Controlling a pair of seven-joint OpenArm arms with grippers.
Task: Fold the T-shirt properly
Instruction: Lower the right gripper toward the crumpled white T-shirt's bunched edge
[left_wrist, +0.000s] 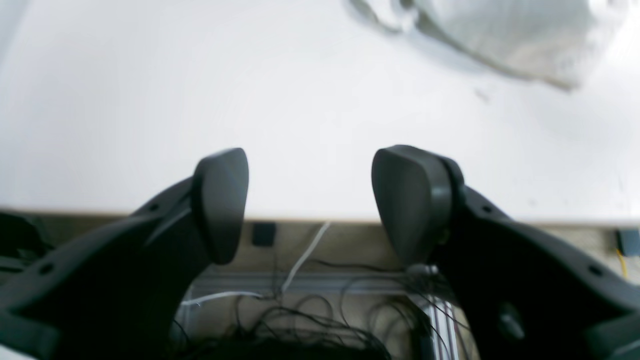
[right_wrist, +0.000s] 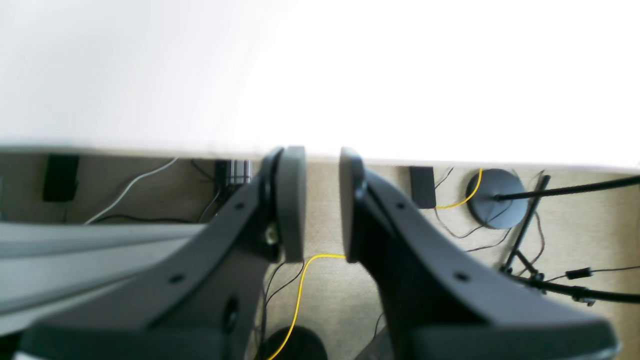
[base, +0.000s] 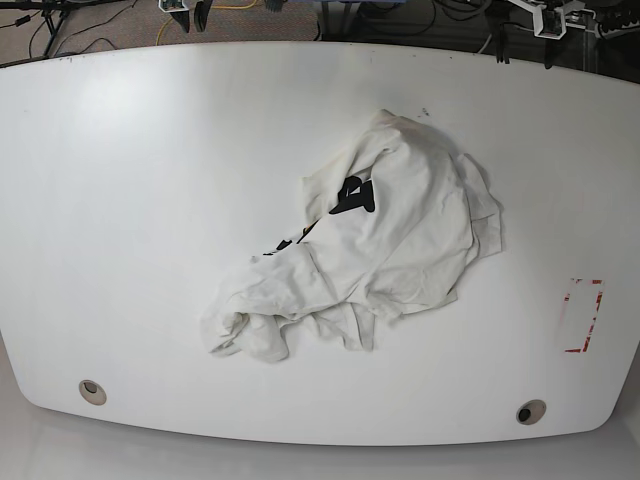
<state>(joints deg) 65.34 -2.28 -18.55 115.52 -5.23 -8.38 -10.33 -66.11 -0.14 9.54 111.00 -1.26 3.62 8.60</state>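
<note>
The T-shirt (base: 385, 235) lies crumpled in a heap in the middle of the white table (base: 150, 200), cream with black lettering showing in a fold. In the left wrist view a blurred part of the T-shirt (left_wrist: 505, 35) shows at the top right. My left gripper (left_wrist: 310, 200) hangs over the table's far edge, open and empty, well short of the cloth. My right gripper (right_wrist: 322, 200) also sits at the table's edge, its pads a narrow gap apart with nothing between them. No cloth shows in the right wrist view.
A red-and-white marked rectangle (base: 582, 315) is on the table's right side. Two round cable holes (base: 92, 391) (base: 530, 411) sit near the front edge. Beyond the far edge the floor holds cables (left_wrist: 300, 320) and a round stand base (right_wrist: 495, 197).
</note>
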